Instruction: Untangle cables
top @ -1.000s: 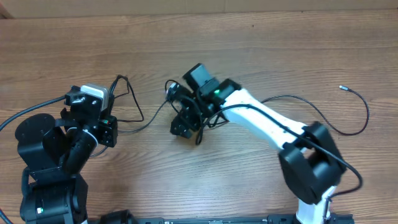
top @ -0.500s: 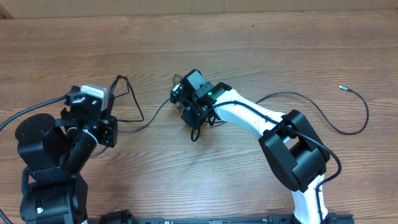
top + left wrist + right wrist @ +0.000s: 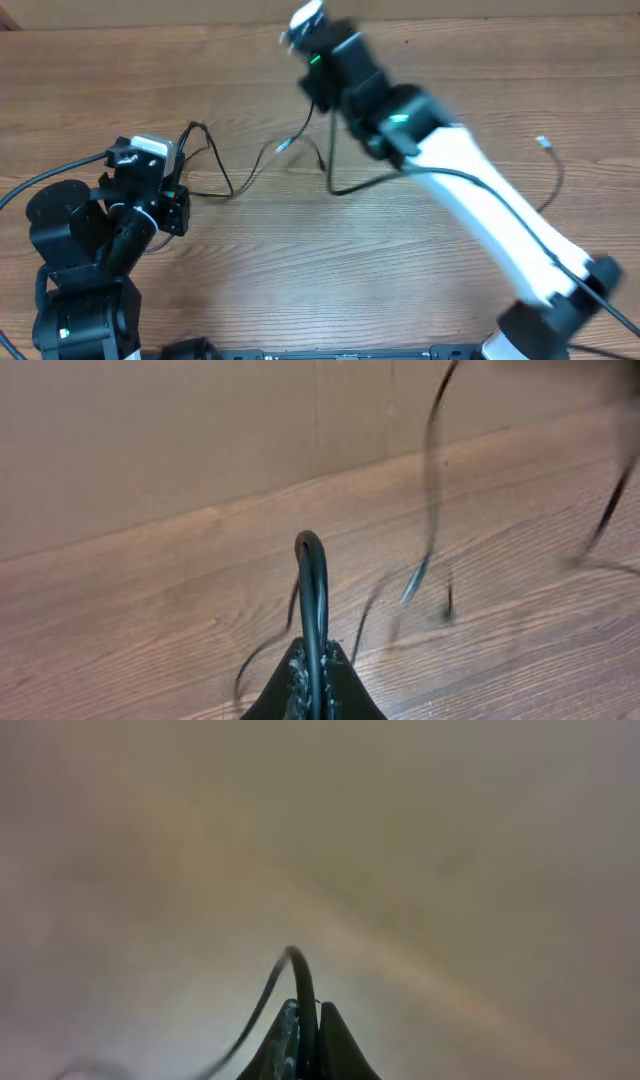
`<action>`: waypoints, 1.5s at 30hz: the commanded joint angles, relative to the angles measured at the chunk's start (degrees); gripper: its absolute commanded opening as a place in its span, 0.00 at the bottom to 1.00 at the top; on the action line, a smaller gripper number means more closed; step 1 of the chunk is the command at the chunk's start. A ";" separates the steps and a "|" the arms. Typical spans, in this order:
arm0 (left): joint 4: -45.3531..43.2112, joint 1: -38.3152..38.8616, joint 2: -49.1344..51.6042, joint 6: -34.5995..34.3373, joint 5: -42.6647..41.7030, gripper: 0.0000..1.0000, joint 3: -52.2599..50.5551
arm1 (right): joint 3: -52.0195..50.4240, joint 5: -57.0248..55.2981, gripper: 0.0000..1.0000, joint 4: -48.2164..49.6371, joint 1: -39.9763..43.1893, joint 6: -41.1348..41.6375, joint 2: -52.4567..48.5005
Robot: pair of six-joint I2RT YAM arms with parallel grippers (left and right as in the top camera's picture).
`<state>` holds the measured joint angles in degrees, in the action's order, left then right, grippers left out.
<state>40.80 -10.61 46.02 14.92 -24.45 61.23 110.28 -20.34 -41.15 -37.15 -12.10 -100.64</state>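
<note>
Thin black cables [image 3: 243,178] lie on the wooden table and stretch between my two grippers. My left gripper [image 3: 184,200] is shut on one cable; in the left wrist view the cable [image 3: 312,590] stands up as a narrow loop from my left gripper [image 3: 312,665]. My right gripper [image 3: 322,96], blurred and raised high over the table, is shut on another cable [image 3: 332,150], which hangs down to the wood. The right wrist view shows that cable [image 3: 300,975] pinched in my right gripper [image 3: 306,1020]. One silver-tipped end [image 3: 283,147] hangs in the air from my right gripper, another [image 3: 541,142] rests at the right.
The left arm's base [image 3: 70,250] fills the near left corner, with a thick black arm cable [image 3: 30,185] curving off to the left. The white right arm [image 3: 490,210] crosses the right half of the table. A wall [image 3: 160,440] rises behind the far edge.
My right gripper went from open to shut on a cable in the middle tangle, then swung up and toward the far edge. The tangle pulled apart and the right cable end slid left.
</note>
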 commanded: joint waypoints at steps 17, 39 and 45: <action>-0.52 -0.35 0.85 -2.32 -1.14 0.04 1.18 | 12.66 7.50 0.04 -3.89 49.31 -1.42 1.29; -2.47 -0.35 0.85 -5.81 -1.14 0.04 1.18 | 12.55 12.50 0.04 -30.18 88.94 36.54 -7.61; -5.11 -0.35 0.85 -7.45 -3.34 0.04 1.18 | 10.62 17.31 0.04 -32.63 96.56 37.79 3.41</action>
<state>36.75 -10.61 47.05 8.95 -24.93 61.23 121.95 -7.64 -74.48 56.27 22.98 -107.22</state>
